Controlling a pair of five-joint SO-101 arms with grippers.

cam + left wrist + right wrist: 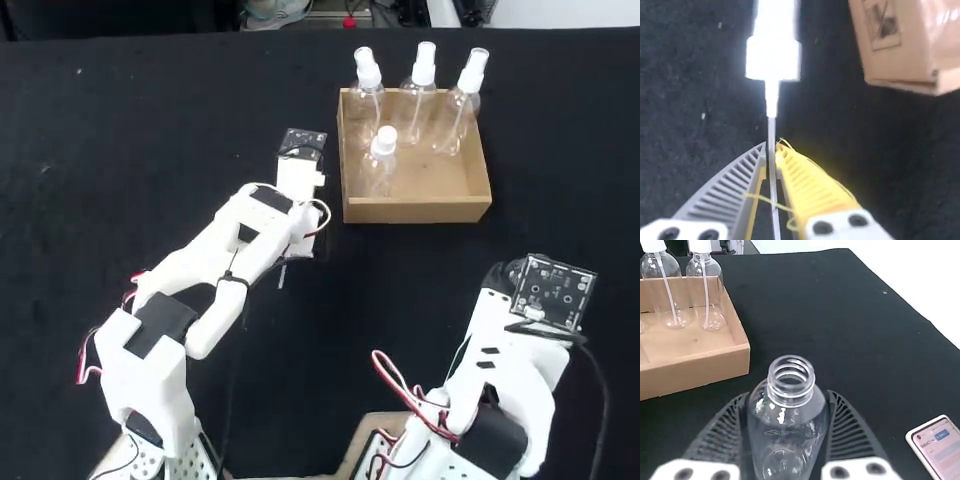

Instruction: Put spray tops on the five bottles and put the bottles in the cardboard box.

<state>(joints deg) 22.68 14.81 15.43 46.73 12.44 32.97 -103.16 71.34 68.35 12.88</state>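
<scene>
High view: a black bench (120,120) carries a cardboard box (415,210) near its far edge, right of centre. Four capped bottles (420,85) stand inside the box, three in a row against its far wall and one in front of them toward the left wall. Each one wears a white spray top. The left arm (230,250) reaches from the near left corner to a spot just beside the box's left wall. A thin pale streak under its wrist may be a tube, though it is too small to be sure. The right arm (510,370) sits at the near edge on the right, well apart from the box.

Left wrist view: the left pincer (771,147) is clamped on the dip tube (771,125) of a loose spray top (772,50). The white head of the top sticks out past the fingertips, over the black bench. A corner of the box is near it.

Right wrist view: the right pincer (790,396) is clamped around the body of a clear open bottle (787,430), one finger on each side. The bottle is upright and its threaded neck is bare. Beyond it lies the near corner of the box, with two of the capped bottles against its far wall. A phone (935,442) lies on the bench, off to one side of the pincer.
</scene>
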